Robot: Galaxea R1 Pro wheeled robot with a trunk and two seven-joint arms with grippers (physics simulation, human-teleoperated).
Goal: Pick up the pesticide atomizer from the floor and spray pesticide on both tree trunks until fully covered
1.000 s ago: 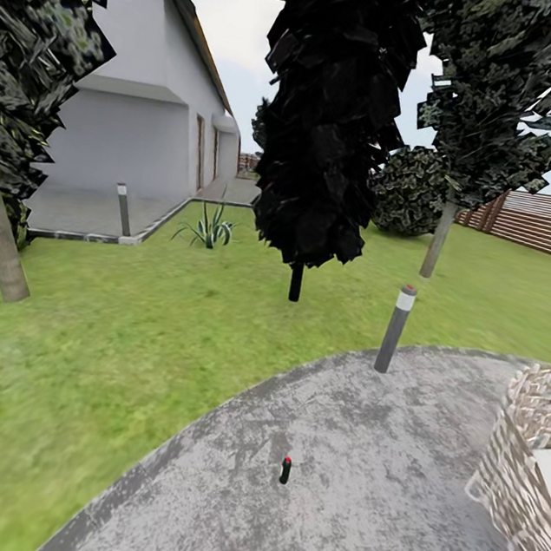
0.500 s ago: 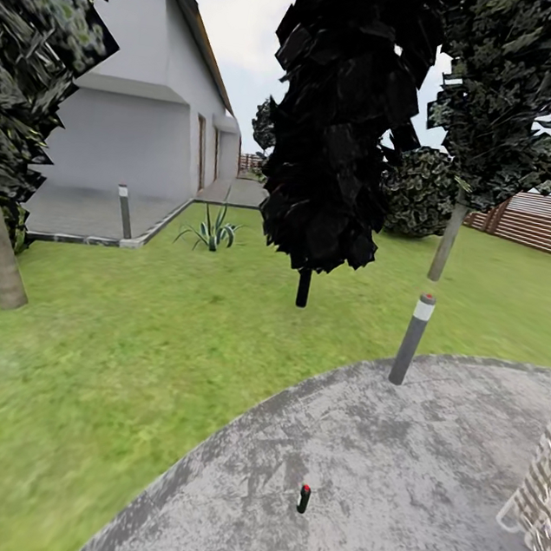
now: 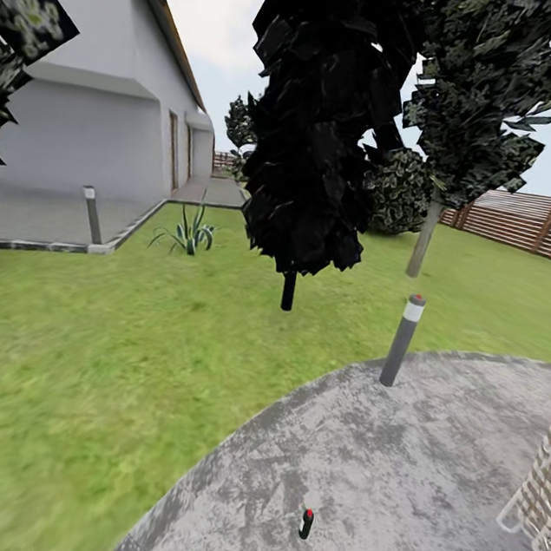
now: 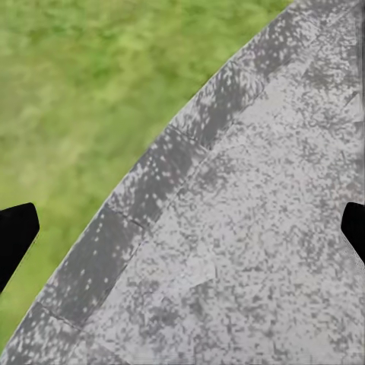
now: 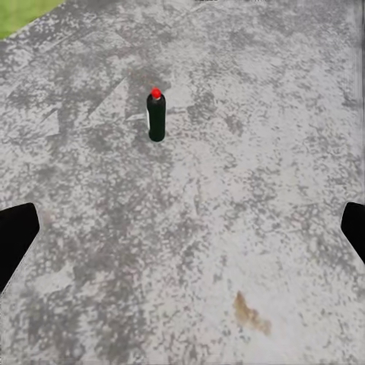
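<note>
Grey speckled paving [image 3: 423, 471] curves against the lawn [image 3: 106, 357], with a house [image 3: 95, 127] and slat fence [image 3: 528, 222] behind. Over the last second the whole head view has shifted, so the camera moved, not the things: the atomizer [image 3: 306, 523] now sits lower in frame and nearer, upright on the paving, well short of the bollard [image 3: 401, 340]. That suggests an approach for the pickup. The right wrist view shows the atomizer [image 5: 156, 115] ahead. Both grippers are spread wide and empty, their dark fingertips [image 5: 15, 232] at the frame edges. One pale trunk [image 3: 422, 237] stands beyond the black conifer [image 3: 320, 115].
</note>
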